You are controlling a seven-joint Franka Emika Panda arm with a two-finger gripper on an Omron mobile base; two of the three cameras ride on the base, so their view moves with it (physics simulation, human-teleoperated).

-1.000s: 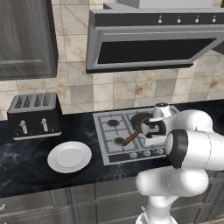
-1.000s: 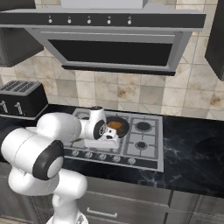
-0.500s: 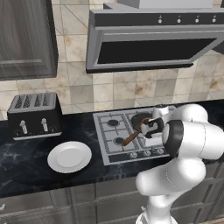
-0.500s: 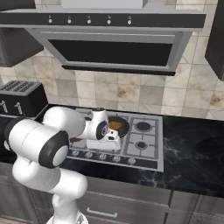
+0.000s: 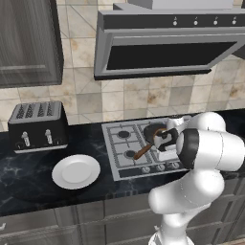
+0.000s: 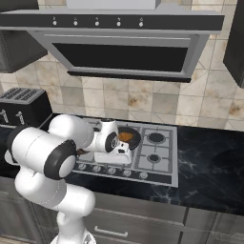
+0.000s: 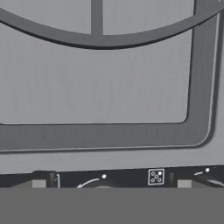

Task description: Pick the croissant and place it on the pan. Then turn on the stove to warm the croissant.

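While low over the near edge of the stove [image 5: 125, 146], just near the pan [image 6: 132, 138], gripper [image 7: 111, 183] spread fully wide, holding nothing, grate bars and knob markings close below. Croissant [image 6: 125, 136] lying in the pan, wooden handle angled toward the near left. White plate [image 5: 75, 171] and toaster [image 5: 38, 125] left of the stove.

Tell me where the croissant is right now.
In the right base view the croissant lies in the pan on the stove, at a back burner just right of the hand.
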